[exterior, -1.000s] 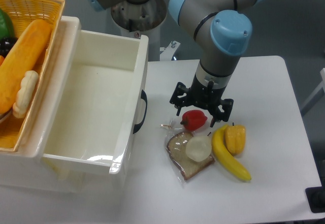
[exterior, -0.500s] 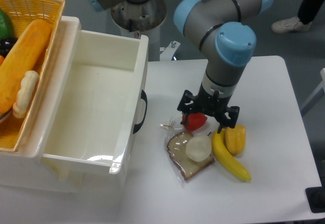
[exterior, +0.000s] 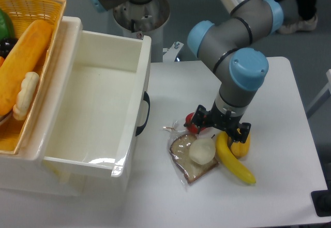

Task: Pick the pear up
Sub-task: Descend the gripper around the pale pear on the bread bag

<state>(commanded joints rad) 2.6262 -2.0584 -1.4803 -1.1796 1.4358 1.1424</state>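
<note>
The pear (exterior: 202, 150) is a pale whitish-green glossy fruit lying on a bagged bread slice (exterior: 186, 165) near the table's front middle. My gripper (exterior: 220, 131) hangs just behind and to the right of the pear, well above the table, with its dark fingers (exterior: 195, 124) spread and nothing between them. It stands over the gap between the red fruit (exterior: 193, 122) and the yellow-orange pepper (exterior: 241, 145), both partly hidden by it. A banana (exterior: 232, 161) lies to the pear's right.
A large white bin (exterior: 103, 109) with a dark handle stands left of the fruit. A wicker basket (exterior: 31, 57) with bread and other food sits at the far left. The table's right edge is well past the banana.
The arm has moved right and toward the front, lowering the gripper from over the red fruit to a spot beside the pear. The fruit has not moved.
</note>
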